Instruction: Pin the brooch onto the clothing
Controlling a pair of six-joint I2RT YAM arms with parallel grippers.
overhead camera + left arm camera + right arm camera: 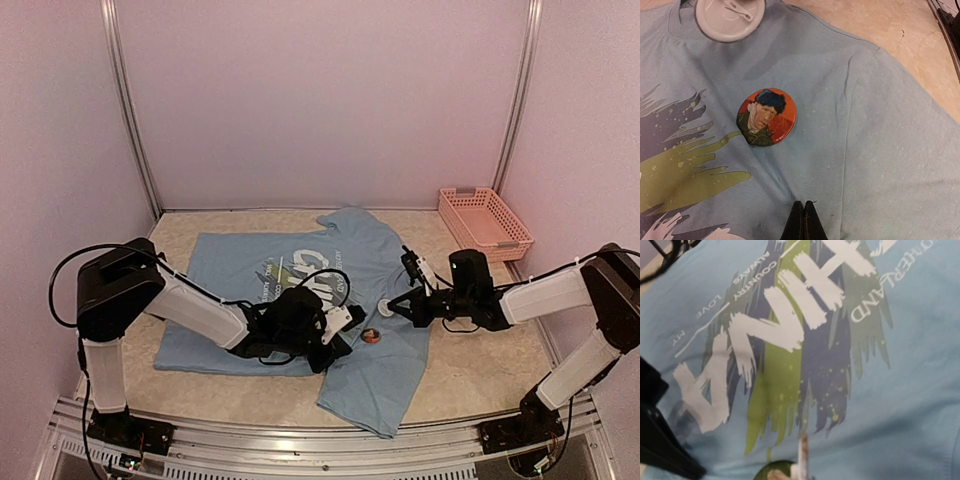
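On the left, our left gripper has its tips pressed together, down at the T-shirt just short of the brooch; we cannot tell whether a pinch of cloth sits between them. The brooch, a round badge with a painted portrait on orange, lies face up on the blue fabric just right of the green streaks of the print, and we cannot see whether its pin is through the cloth. We judge the step in hand to be anchoring the fabric beside the badge, so we want that hold low and close, with no sideways drag that would ruck the shirt or slide the badge off its spot. Further right, a white disc with a metal clasp showing is held above the shirt near the brooch but apart from it. Our right gripper is closed too, holding that disc at its tips. It should work from the badge's edge, flat to the table, catching one layer of cloth only. The pink basket stands well apart at the far right
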